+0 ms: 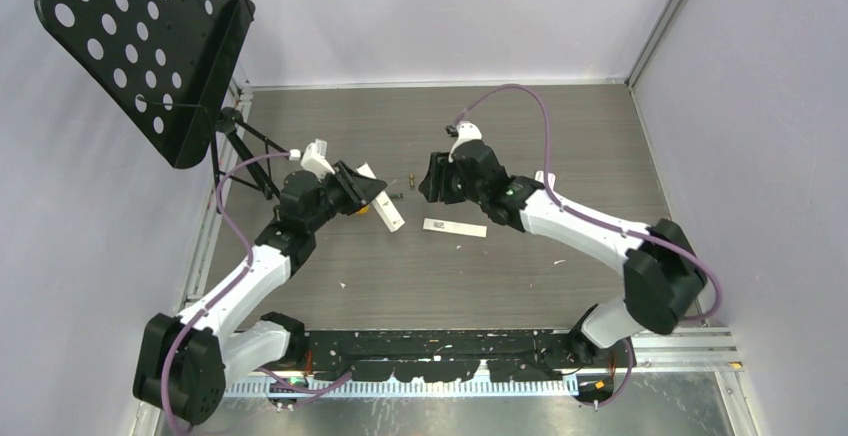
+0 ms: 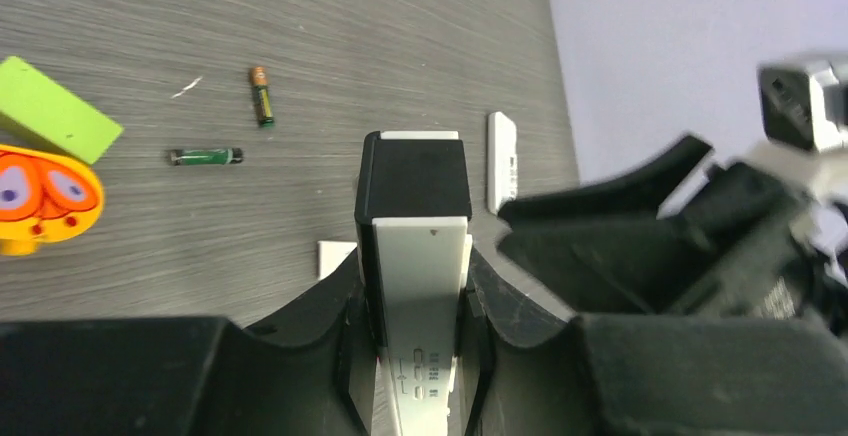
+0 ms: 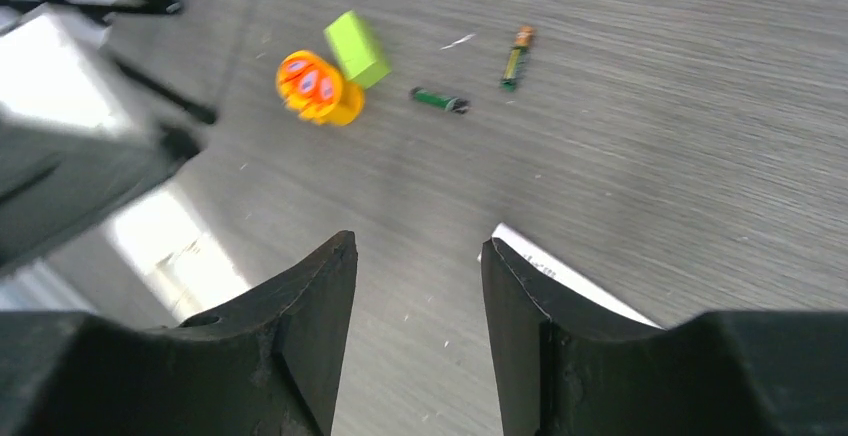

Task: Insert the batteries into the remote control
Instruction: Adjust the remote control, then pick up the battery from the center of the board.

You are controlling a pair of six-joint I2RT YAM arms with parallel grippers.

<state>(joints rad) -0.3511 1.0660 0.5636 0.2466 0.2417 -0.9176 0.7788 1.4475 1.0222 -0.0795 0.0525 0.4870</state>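
My left gripper (image 2: 415, 264) is shut on the remote control (image 2: 415, 191), a white bar with a black far end, held lengthwise between the jaws. Seen from above, this remote (image 1: 388, 208) points toward the table's middle from my left gripper (image 1: 362, 192). Two batteries lie loose on the wood: a green one (image 2: 205, 157) and one with a copper end (image 2: 262, 95). They also show ahead of my right gripper (image 3: 418, 256), the green battery (image 3: 438, 100) and the copper-ended one (image 3: 516, 57). The right jaws stand open with nothing between them, hovering over the table.
An orange toy (image 3: 318, 86) with a green block (image 3: 356, 48) sits beside the batteries. A flat white cover piece (image 1: 455, 227) lies just under my right fingers (image 3: 530, 286). A black perforated stand (image 1: 150, 46) rises at the back left. Walls bound the table.
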